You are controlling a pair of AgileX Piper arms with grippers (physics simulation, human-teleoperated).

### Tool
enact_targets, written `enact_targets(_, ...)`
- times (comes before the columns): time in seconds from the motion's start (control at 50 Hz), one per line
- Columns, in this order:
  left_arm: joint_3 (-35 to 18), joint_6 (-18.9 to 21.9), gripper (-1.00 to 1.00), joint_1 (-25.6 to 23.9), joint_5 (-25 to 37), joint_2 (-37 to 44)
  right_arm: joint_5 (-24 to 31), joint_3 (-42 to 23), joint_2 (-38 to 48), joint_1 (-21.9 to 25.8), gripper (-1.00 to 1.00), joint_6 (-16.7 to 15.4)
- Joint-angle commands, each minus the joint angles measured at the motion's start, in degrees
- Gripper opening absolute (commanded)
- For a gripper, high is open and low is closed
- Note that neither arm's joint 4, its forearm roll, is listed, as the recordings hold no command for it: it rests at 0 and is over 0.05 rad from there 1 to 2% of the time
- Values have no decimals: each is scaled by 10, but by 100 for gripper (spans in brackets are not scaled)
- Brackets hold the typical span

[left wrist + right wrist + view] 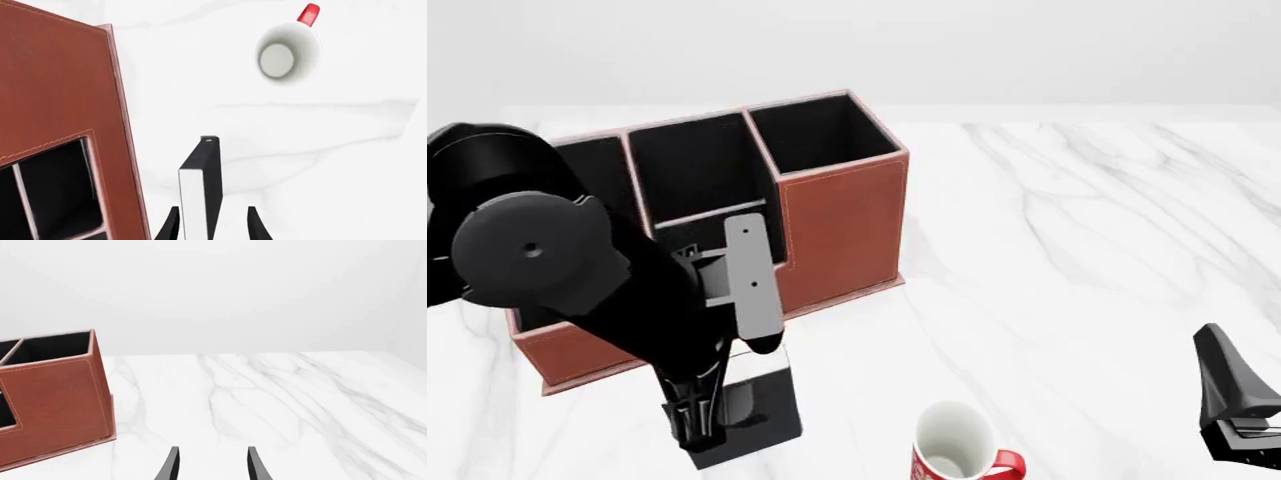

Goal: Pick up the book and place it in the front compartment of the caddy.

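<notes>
As I look down through the front camera, I describe the scene line by line.

Step in hand: I judge this to be the grasp of the book [751, 408], with nothing yet placed in the caddy [841, 235].

Left gripper [212, 225]: in its wrist view the two dark fingers stand either side of the book's near end, parted wider than the book is thick. One finger is close against the white page edge; a gap shows on the other side. I cannot tell whether the book is truly pinched.

Book: thin and black, standing on edge with its white page edge facing the left wrist camera. In the front view it sits just in front of the caddy's lower near wall, under the left arm. Whether it rests on the marble table [1094, 230] or is lifted, I cannot tell.

Caddy: reddish-brown with black lining, behind the book. Its tall rear boxes are open at the top, and the lower front compartment is largely hidden behind my left arm.

Right gripper [212, 465]: its fingers are parted and hold nothing, well away to the right.

Mug [957, 445]: white with a red handle, standing upside down to the right of the book, apart from it.

Next move, as I judge it: close firmly on the book, lift it above the low wall, carry it over the front compartment and lower it in edgewise, clear of the stitched rim.
</notes>
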Motion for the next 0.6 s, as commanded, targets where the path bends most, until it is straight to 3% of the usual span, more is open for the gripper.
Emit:
enact_targets(0.02, 15, -4, 100, -10, 21, -63, -2, 0, 3, 3, 100, 0)
enact_targets(0.6, 25, 23, 100, 27, 26, -89, -2, 0, 3, 3, 100, 0)
